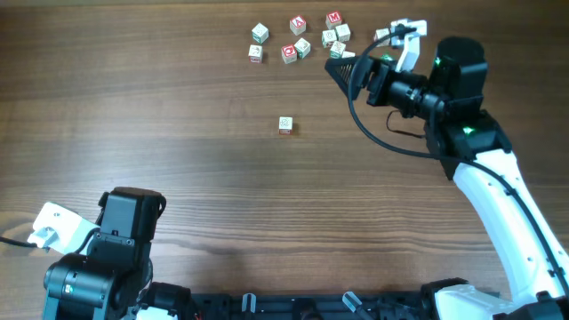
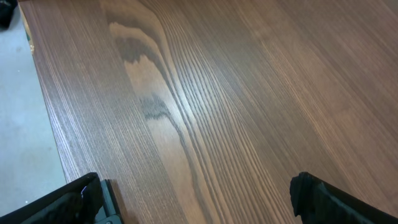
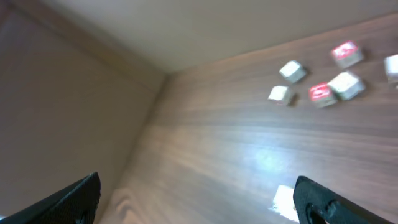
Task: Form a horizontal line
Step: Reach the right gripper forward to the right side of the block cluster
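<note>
Small wooden letter cubes lie scattered at the far side of the table; none form a horizontal line. Pale ones (image 1: 259,33) (image 1: 255,52) and red-faced ones (image 1: 298,25) (image 1: 289,53) mix with a tighter bunch (image 1: 336,37). One pale cube (image 1: 284,125) sits alone mid-table. My right gripper (image 1: 342,67) hovers open just right of the bunch, holding nothing. In the right wrist view it (image 3: 196,193) is wide apart, with a blurred pale cube (image 3: 285,200) by its right finger. My left gripper (image 2: 196,193) is open over bare wood.
The left arm (image 1: 107,258) rests at the near left corner, close to the table's left edge (image 2: 43,106). A black cable (image 1: 382,138) loops off the right arm. Another pale cube (image 1: 382,36) lies beside the right wrist.
</note>
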Available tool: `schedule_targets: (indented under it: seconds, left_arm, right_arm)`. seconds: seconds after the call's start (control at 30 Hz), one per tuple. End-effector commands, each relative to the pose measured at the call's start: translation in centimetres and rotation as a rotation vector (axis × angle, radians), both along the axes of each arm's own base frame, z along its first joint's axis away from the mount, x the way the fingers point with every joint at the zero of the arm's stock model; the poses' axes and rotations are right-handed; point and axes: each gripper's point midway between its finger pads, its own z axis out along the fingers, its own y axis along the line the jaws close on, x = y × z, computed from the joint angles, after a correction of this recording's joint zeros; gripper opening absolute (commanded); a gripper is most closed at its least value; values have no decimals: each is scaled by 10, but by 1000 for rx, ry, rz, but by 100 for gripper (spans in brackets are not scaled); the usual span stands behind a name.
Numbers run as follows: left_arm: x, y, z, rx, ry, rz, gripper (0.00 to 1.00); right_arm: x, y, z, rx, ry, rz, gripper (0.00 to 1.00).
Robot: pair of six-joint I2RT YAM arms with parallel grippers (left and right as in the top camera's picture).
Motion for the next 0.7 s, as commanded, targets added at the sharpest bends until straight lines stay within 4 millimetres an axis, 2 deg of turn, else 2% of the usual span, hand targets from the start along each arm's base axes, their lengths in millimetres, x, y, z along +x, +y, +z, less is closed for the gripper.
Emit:
schedule_targets:
  seconds: [0.0, 0.07, 0.37, 0.53, 0.67]
  left_arm:
    - [-1, 2, 0, -3, -15, 25, 100]
    - [-1, 2, 0, -2, -15, 25, 100]
    - [-1, 2, 0, -2, -15, 25, 100]
    - [-1, 2, 0, -3, -15, 25, 100]
    - [-1, 2, 0, -3, -15, 25, 100]
  right_arm:
    - [26, -14, 20, -111, -86, -104, 100]
    - [36, -22, 15, -167, -50, -148, 99]
    - [65, -26, 2, -320, 1, -136, 99]
    - [88, -47, -12, -454, 21, -228, 100]
    - [95, -42, -22, -451, 28, -209, 99]
